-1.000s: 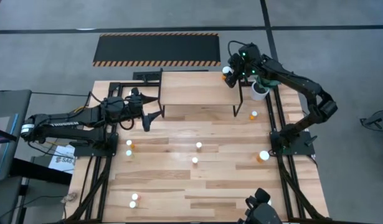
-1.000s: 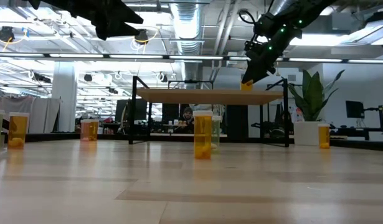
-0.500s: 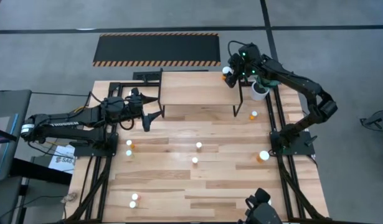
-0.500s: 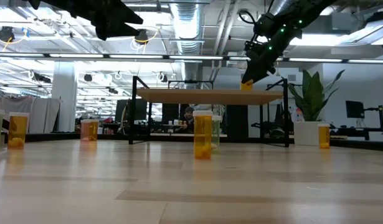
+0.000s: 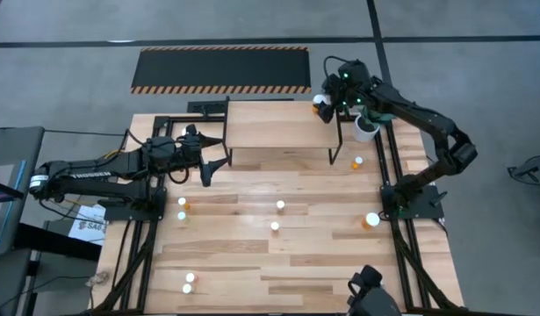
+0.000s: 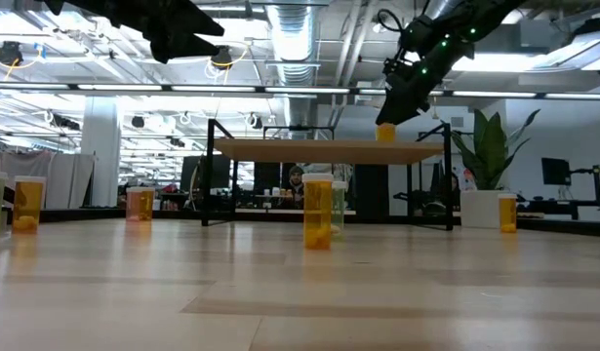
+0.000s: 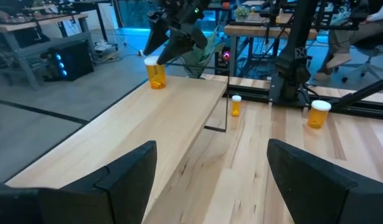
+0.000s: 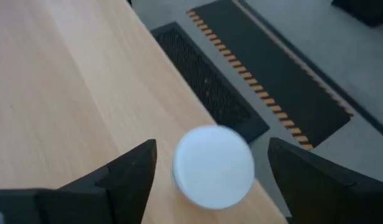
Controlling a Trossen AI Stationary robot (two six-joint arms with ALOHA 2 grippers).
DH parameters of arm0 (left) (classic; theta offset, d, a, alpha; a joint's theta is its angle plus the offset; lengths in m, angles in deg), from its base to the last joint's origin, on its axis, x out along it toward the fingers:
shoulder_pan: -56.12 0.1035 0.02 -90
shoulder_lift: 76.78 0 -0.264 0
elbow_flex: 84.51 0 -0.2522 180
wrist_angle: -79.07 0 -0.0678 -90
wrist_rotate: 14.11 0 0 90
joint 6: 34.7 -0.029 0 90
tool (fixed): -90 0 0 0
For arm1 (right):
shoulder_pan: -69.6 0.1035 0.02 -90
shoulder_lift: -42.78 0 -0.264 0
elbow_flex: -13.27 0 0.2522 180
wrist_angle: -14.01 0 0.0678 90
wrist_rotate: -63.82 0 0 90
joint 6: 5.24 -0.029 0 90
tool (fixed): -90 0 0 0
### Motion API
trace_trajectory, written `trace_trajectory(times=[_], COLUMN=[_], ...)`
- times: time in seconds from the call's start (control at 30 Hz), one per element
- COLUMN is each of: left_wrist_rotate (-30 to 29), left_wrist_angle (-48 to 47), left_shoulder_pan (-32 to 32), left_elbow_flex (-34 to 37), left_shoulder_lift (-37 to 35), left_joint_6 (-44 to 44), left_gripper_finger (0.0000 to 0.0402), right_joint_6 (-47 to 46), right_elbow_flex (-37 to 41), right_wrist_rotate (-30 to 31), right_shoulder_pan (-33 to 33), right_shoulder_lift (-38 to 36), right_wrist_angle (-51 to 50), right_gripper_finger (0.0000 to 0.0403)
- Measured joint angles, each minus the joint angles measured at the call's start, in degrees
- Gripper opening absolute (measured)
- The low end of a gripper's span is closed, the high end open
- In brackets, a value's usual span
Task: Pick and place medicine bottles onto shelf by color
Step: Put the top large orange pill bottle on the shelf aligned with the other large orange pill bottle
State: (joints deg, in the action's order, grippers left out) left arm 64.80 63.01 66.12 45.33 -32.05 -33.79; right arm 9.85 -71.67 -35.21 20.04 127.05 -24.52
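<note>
Right gripper (image 8: 211, 180) released, fingers spread either side of an orange bottle (image 7: 156, 72), clear of it. Bottle stands upright, long axis vertical, white cap up, at the shelf (image 5: 278, 127) corner nearest the white pot (image 5: 365, 128). Left gripper (image 5: 215, 154) open, hovering beside the shelf's opposite end. Other bottles stand scattered on the plank table (image 5: 252, 254). Striped mat (image 5: 221, 68) on grey floor beyond.
</note>
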Motion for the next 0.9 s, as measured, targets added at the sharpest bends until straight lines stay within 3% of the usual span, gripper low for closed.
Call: trace_trajectory(times=[0.23, 0.4, 0.57, 0.7, 0.9], left_wrist_rotate=[0.1, -0.2, -5.4, -11.1, -11.5], left_wrist_angle=[-1.1, -7.8, -13.8, -15.6, -22.4], left_shoulder_pan=[0.0, 0.0, 0.0, 0.3, 2.0], left_elbow_flex=[0.0, 0.0, 0.0, 0.0, -4.7], left_shoulder_lift=[-0.2, -1.8, -2.6, -2.4, -2.3], left_joint_6=[0.4, 8.0, 15.6, 23.0, 26.6], left_gripper_finger=[0.0292, 0.0292, 0.0292, 0.0292, 0.0292], right_joint_6=[-0.2, -1.9, -3.3, -12.4, -22.8], right_elbow_flex=[-2.7, -8.2, -13.2, -14.8, -14.8], right_wrist_rotate=[0.0, -0.2, -0.3, -2.7, -3.7], right_shoulder_pan=[0.3, 3.4, 10.4, 17.8, 27.0], right_shoulder_lift=[-2.7, -6.2, -11.5, -15.9, -20.7], right_wrist_angle=[-0.2, -4.1, -8.7, -11.3, -11.5], right_gripper_finger=[0.0366, 0.0378, 0.0379, 0.0377, 0.0377])
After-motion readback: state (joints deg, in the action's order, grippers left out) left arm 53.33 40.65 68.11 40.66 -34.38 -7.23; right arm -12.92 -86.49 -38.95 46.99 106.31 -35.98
